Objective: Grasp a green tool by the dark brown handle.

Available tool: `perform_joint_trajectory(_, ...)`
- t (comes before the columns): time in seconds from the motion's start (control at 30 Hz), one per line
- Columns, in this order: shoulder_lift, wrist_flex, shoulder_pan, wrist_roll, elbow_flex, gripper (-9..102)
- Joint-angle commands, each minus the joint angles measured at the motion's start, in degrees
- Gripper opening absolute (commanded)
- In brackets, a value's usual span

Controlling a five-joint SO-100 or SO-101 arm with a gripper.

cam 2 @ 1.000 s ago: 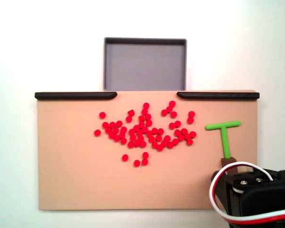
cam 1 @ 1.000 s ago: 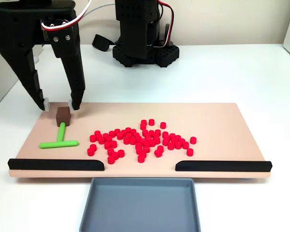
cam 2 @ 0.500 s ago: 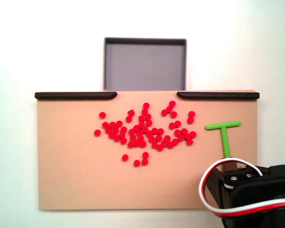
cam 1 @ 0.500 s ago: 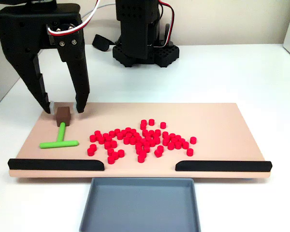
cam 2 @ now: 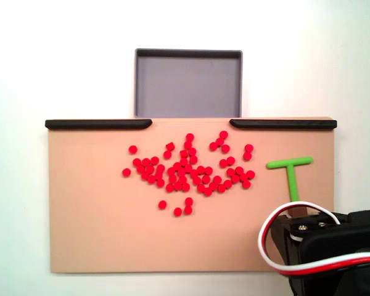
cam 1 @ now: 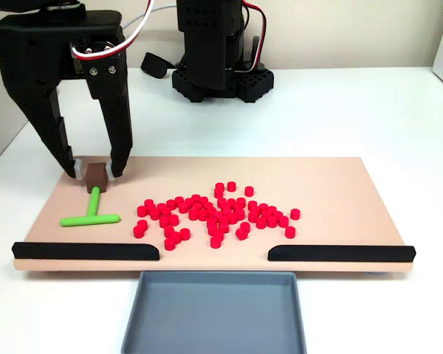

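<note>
In a fixed view, the black gripper (cam 1: pixel 94 171) stands at the far left of the tan board (cam 1: pixel 317 173). Its two fingers point down, one on each side of the dark brown handle (cam 1: pixel 97 175), very close to it; I cannot tell if they squeeze it. The handle sits on the board, near its back left corner. The green tool (cam 1: pixel 90 212) lies flat on the board, just in front of the handle. To the right, the red cylinders (cam 1: pixel 218 212) lie in a heap near the board's middle. A grey tray (cam 1: pixel 214 313) sits in front of the board.
</note>
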Motion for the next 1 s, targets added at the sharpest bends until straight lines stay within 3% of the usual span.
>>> perform_joint_trajectory(0.0, 0.1, -0.2, -0.2, 0.0, -1.9, 13)
perform_joint_trajectory(0.6, -0.4, -0.2, -0.2, -0.1, -1.9, 10)
perform_joint_trajectory(0.83, -0.6, -0.2, -0.5, -0.1, -1.9, 0)
perform_joint_trajectory(0.97, -0.3, -0.2, -1.0, 0.4, -1.9, 0)
